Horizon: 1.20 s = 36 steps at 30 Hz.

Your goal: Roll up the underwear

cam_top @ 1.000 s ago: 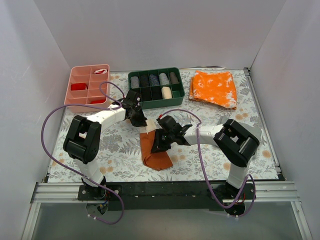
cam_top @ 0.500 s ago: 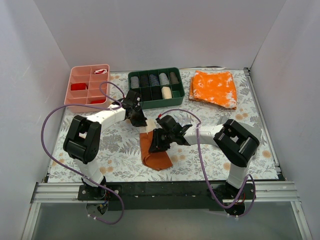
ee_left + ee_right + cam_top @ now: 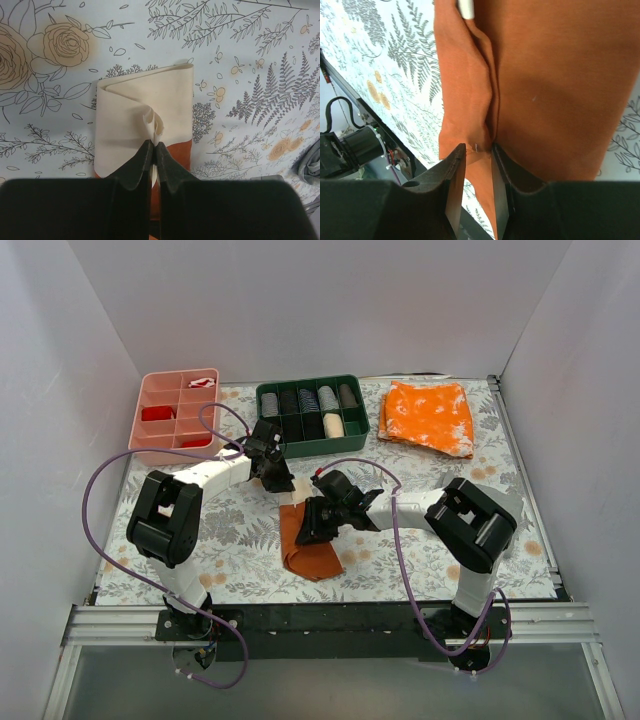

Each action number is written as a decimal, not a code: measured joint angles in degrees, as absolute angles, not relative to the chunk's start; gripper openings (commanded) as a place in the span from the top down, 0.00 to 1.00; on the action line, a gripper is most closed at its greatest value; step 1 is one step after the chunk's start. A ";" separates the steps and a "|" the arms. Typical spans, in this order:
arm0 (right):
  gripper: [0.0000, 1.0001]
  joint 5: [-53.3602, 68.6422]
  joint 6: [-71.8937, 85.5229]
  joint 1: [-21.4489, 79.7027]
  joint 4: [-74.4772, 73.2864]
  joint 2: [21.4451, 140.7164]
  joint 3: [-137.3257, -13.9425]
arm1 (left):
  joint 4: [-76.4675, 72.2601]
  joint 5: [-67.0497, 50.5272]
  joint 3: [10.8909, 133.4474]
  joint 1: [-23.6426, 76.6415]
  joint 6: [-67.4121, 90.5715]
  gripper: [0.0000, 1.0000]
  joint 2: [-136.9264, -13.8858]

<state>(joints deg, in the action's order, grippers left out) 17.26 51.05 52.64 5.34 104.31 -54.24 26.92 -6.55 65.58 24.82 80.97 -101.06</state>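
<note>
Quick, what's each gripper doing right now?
Left gripper: closed, pinching the underwear at its cream face.
Right gripper: partly open, around a fold of its rust-orange face.

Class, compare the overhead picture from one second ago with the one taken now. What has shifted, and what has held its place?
The right claw, partly open around a rust-brown fold of the underwear, has crept slightly leftward, towards the left arm. The left claw stayed where it was, pinching the cream end. The right claw has opened a little. The pink tray, green tray and speckled orange cloth have not moved.
</note>
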 measured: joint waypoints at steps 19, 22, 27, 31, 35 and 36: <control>0.83 18.57 52.31 52.64 7.11 106.74 -55.20 | 26.57 -6.63 65.19 24.82 80.97 1.00 -101.06; 0.97 18.59 52.34 52.64 7.64 106.78 -55.20 | 26.52 -6.61 65.19 24.82 80.97 1.00 -101.06; 0.99 18.65 52.31 52.64 9.43 106.78 -54.96 | 26.52 -6.61 65.19 24.82 80.97 1.00 -101.06; 0.99 18.76 52.31 52.64 11.27 106.50 -53.91 | 26.52 -6.61 65.19 24.82 80.97 1.00 -101.06; 0.99 18.35 52.16 52.64 12.25 104.05 -51.75 | 26.55 -6.55 65.19 24.82 80.90 1.00 -101.06; 0.99 18.17 52.12 52.64 12.29 103.15 -51.16 | 26.59 -6.50 65.19 24.82 80.84 1.00 -101.06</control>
